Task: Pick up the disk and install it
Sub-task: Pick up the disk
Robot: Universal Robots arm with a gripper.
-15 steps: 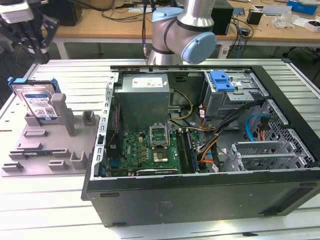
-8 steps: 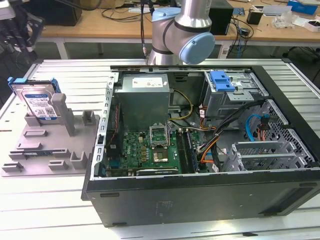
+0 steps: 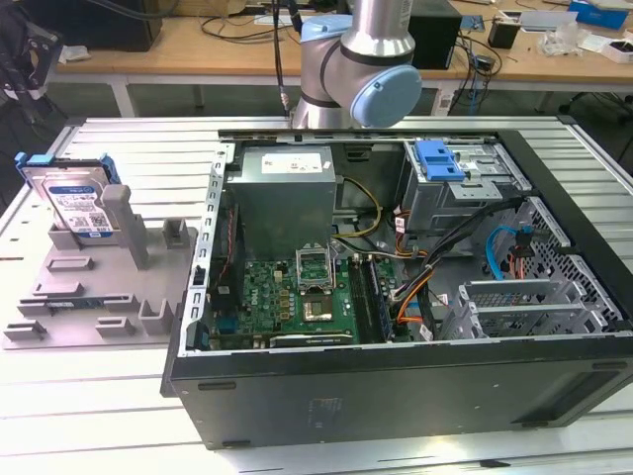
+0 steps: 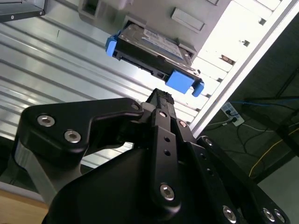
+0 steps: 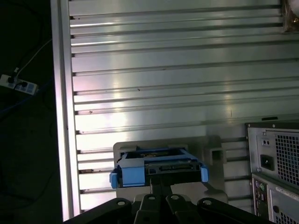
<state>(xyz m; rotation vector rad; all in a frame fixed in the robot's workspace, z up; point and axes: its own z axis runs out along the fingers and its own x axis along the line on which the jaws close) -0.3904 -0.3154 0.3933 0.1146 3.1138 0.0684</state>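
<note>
The disk, a silver drive with a white-and-blue label in a blue carrier, stands on edge in a grey fixture at the exterior view's left, outside the computer case. Both wrist views show the disk ahead of my gripper. The black fingers lie close together with nothing between them. Their tips stop short of the disk's blue carrier, with a gap between.
The open computer case lies on the slatted aluminium table. It holds a grey power supply, the motherboard and a drive cage with a light-blue latch. My arm's joint is beyond the case's far edge.
</note>
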